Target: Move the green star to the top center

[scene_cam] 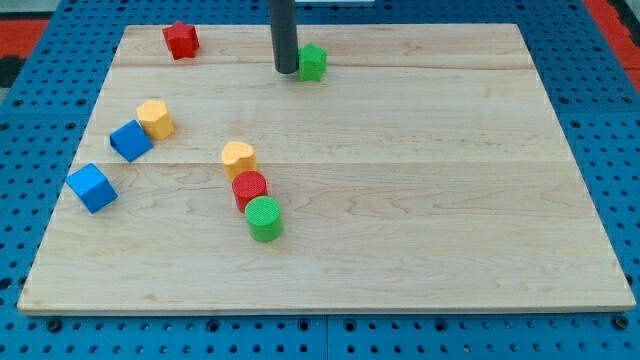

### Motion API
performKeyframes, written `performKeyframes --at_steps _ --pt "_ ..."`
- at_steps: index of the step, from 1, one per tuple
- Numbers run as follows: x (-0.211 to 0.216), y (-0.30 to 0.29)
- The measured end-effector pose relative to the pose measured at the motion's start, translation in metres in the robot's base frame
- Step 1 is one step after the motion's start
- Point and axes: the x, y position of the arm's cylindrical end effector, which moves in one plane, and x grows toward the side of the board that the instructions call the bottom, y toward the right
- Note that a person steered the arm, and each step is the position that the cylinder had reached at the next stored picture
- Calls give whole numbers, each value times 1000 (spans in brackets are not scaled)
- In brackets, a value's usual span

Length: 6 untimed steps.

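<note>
A pale wooden board (400,200) is shown, its grain visible and its finish smooth and matt. It is laid on a blue perforated panel (40,110) with a slight sheen. The blocks look like matt painted solids, among them a green star (313,63) and a red cylinder (249,187) with a flat top. The rod ending in my tip (286,71) looks dark, smooth and matt.

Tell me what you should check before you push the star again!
1. My tip shows: ok.
2. Tip sits just left of the green star, touching or nearly: cannot tell.
3. Green star near the view's top center: ok.
4. No block close beside the star; the red star is far to the left: ok.
5. Star is on the board, not over its top edge: ok.
</note>
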Motion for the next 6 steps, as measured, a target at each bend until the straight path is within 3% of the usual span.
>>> performKeyframes --at_steps 1,2,3,6 --pt "37 9" --pt "11 46" --pt "-20 35" --pt "-10 6"
